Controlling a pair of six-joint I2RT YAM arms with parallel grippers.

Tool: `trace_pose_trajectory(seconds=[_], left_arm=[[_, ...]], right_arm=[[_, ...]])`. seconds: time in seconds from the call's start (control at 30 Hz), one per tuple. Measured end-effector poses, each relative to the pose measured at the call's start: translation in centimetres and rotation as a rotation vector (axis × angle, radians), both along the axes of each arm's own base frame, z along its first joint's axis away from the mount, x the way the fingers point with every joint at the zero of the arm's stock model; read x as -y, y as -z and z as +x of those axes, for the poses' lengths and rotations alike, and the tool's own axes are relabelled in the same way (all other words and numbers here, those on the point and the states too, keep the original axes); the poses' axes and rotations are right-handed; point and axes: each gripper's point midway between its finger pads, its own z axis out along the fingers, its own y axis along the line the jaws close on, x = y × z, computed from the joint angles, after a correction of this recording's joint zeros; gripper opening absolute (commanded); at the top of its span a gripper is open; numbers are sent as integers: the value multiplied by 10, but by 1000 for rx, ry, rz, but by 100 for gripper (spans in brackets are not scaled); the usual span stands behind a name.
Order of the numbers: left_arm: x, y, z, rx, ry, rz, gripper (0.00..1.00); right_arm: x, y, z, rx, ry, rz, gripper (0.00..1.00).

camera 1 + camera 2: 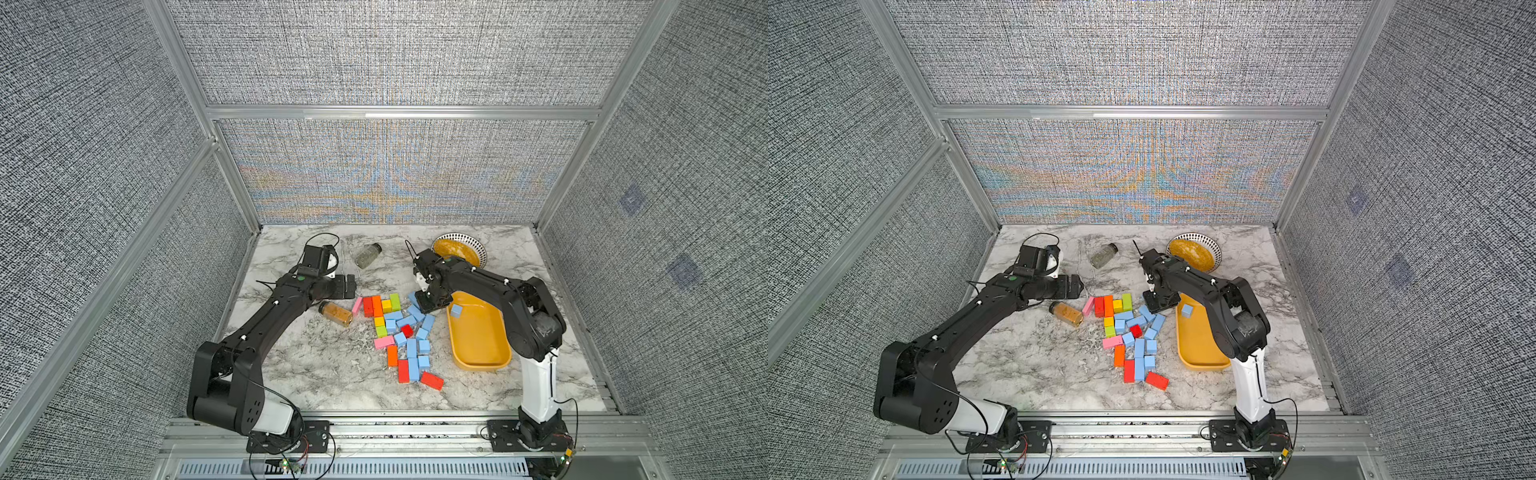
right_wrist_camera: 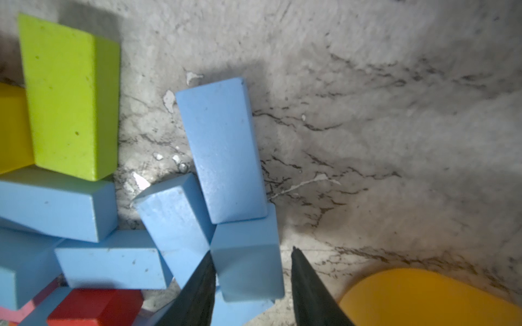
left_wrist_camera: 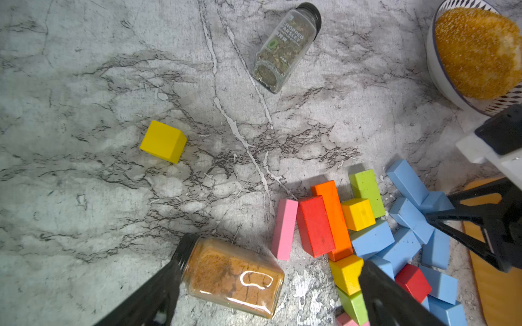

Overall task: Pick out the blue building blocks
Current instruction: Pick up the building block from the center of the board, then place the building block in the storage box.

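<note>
Several light blue building blocks [image 1: 412, 348] [image 1: 1139, 347] lie in a mixed pile mid-table in both top views. One blue cube [image 1: 456, 310] [image 1: 1187, 310] rests in the yellow tray [image 1: 482, 345]. My right gripper [image 1: 430, 305] [image 2: 251, 251] is down at the pile's far right end, its jaws on either side of a blue cube [image 2: 248, 271]. One finger [image 2: 197, 290] touches the cube and a gap separates the other finger [image 2: 310, 290] from it. My left gripper [image 1: 353, 286] [image 3: 271, 271] hovers wide open above the orange spice jar [image 3: 234, 276], holding nothing.
Red, orange, yellow, green and pink blocks [image 1: 377, 305] are mixed among the blue ones. A lone yellow cube [image 3: 163, 141] sits apart. A parsley jar [image 1: 368, 254] lies at the back. A patterned bowl [image 1: 478, 243] with orange contents stands behind the right arm.
</note>
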Motion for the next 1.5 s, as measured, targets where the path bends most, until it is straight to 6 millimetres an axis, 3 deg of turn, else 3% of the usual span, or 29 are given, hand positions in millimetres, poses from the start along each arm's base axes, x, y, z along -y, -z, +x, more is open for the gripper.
trace_pose_trajectory(seconds=[0.13,0.33,0.4,0.5,0.63,0.73,0.8,1.0,1.17,1.27,1.5], left_arm=[[0,0,-1,2,4,-2,100],[2,0,-3,0,19,-6,100],[5,0,-4,3,51,-9,100],[14,-5,-7,12,126,-26,100],[31,-15,-4,28,209,-56,100],[52,-13,-5,7,292,-56,100],[70,-9,-7,-8,355,-55,100],[120,-1,-13,-51,486,-67,100],[146,7,-12,-87,539,-67,100],[157,12,-16,-104,570,-62,100],[168,16,-24,-115,614,-43,100]], right_arm=[[-4,1,2,3,2,19,43],[-8,-1,9,31,11,37,19],[-8,-5,10,40,13,45,18],[-7,-24,15,78,35,71,17],[1,-69,26,183,107,130,18],[19,-95,22,249,178,155,18],[37,-101,11,265,233,159,18],[104,-92,-27,285,467,192,18],[142,-53,-58,224,625,188,19],[146,-40,-64,196,658,198,20],[139,-19,-45,163,668,215,21]])
